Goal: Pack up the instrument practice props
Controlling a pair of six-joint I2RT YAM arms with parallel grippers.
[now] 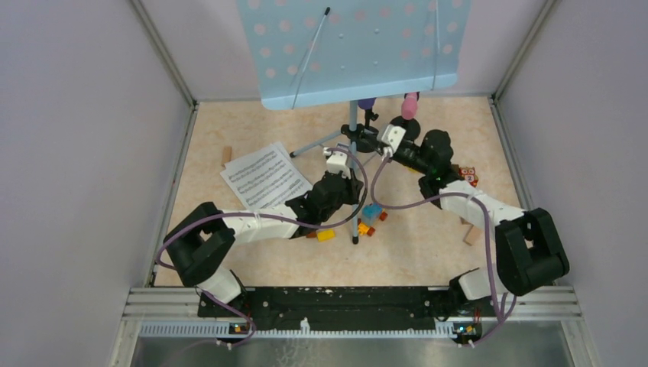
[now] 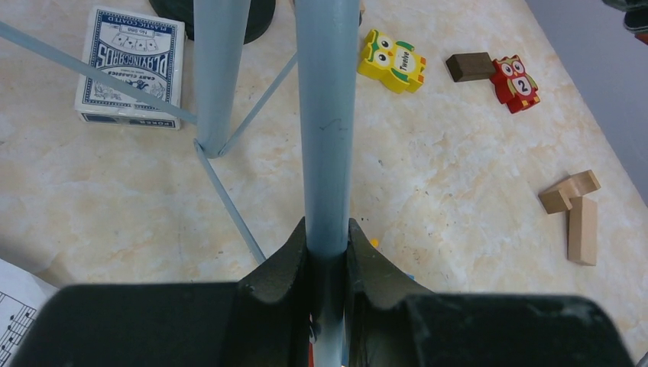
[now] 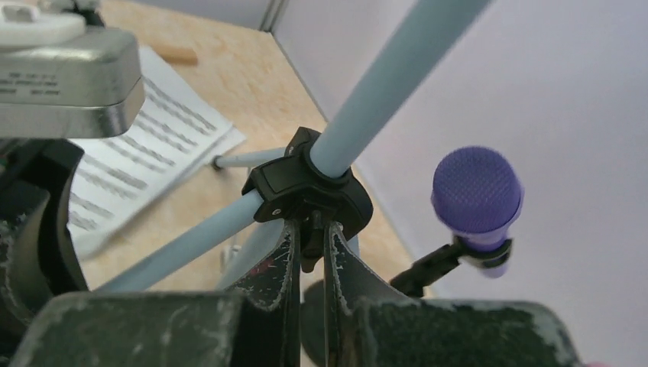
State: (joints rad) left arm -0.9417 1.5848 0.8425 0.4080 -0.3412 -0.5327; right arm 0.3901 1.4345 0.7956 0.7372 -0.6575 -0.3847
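1. our left arm (image 1: pixel 252 222) and right arm (image 1: pixel 468 196) are white links between bulky black joints.
2. a purple cable (image 1: pixel 365 177) loops loosely along each one.
3. a white camera box (image 1: pixel 336 161) sits on each wrist.
4. our left gripper (image 2: pixel 327 229) has matte black fingers (image 2: pixel 279 279), scuffed with pale flecks.

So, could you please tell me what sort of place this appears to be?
Probably a robot test cell, not a real music room: plain walls box in a marble-look tabletop, both arms are bolted to a metal rail, and a music stand sits among toy bricks.
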